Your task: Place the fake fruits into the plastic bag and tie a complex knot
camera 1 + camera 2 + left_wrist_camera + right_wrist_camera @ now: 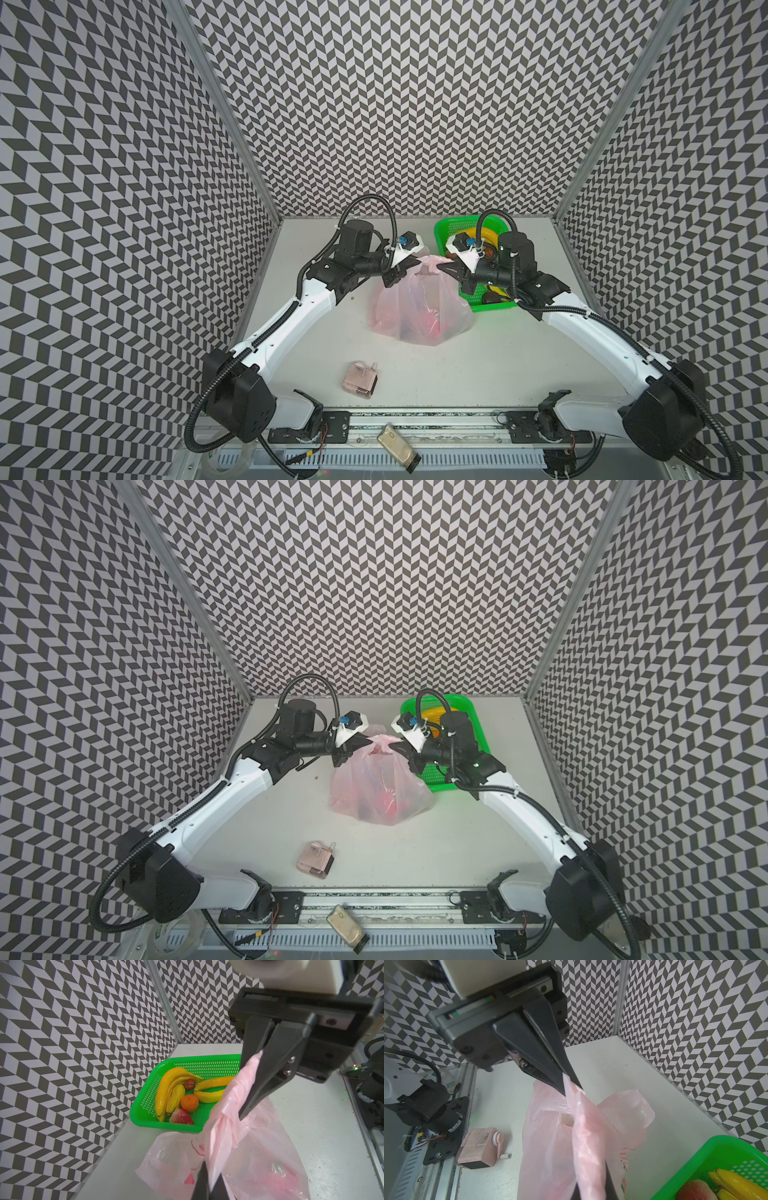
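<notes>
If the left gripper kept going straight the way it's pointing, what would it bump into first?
The left gripper is shut on handle film of the plastic bag, so that comes first. Just beyond, it would probably meet the right gripper, which points back at it; depth is hard to judge.

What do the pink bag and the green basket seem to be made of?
The plastic bag: thin soft film, probably polyethylene, translucent and glossy; it crinkles and the contents show through. The green basket: apparently rigid moulded plastic, glossy, with a perforated mesh wall.
</notes>
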Controlling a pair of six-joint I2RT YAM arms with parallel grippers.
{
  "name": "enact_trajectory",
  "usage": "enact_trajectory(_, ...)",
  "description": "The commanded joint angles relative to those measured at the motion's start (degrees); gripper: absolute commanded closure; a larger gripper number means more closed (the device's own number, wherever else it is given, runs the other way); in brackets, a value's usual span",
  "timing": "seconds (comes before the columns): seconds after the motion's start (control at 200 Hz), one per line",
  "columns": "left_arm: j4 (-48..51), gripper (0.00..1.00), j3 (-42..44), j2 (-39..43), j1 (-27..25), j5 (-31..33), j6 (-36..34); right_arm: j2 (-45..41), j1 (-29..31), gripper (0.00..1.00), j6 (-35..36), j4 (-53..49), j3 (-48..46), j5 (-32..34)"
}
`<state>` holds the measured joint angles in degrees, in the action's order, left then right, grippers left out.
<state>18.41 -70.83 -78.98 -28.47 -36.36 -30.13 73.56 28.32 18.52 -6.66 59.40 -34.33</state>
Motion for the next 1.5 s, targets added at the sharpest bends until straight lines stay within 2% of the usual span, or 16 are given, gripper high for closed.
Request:
enact_trajectory(0.0, -4.56, 1.00, -0.36, 2.08, -0.02, -3.49, 5.05, -1.01, 1.30, 1.00, -1.46, 8.36, -1.99, 2.49)
enact_trajectory(0.2, -6.22, 1.00, -0.45, 2.15, -0.15, -5.59, 10.98, -0.42, 3.94, 1.00, -4.56, 20.03, -7.76, 10.50)
enact_trajectory(0.481, -4.91, 1.00, -0.91, -0.09, -0.16, -5.06, 15.78, 1.01, 6.51, 1.00, -9.99, 40.64, -16.15, 22.31)
enact_trajectory(0.781, -6.45, 1.00, -0.38, -0.36, -0.02, -5.63, 20.07, 5.43, 9.05, 1.00, -14.53, 50.38, -17.14, 33.02)
enact_trajectory(1.101, -10.43, 1.00, 2.07, -0.08, 0.08, -5.51, 23.36, 11.49, 11.07, 1.00, -18.95, 60.55, -18.08, 34.94)
enact_trajectory(1.332, -13.03, 1.00, 4.40, 0.58, 0.08, -3.96, 24.53, 14.74, 12.07, 1.00, -22.95, 65.20, -17.80, 32.86)
enact_trajectory(1.497, -17.48, 1.00, 7.18, 1.58, -0.03, -3.98, 28.10, 16.97, 12.74, 1.00, -27.68, 70.82, -18.28, 31.45)
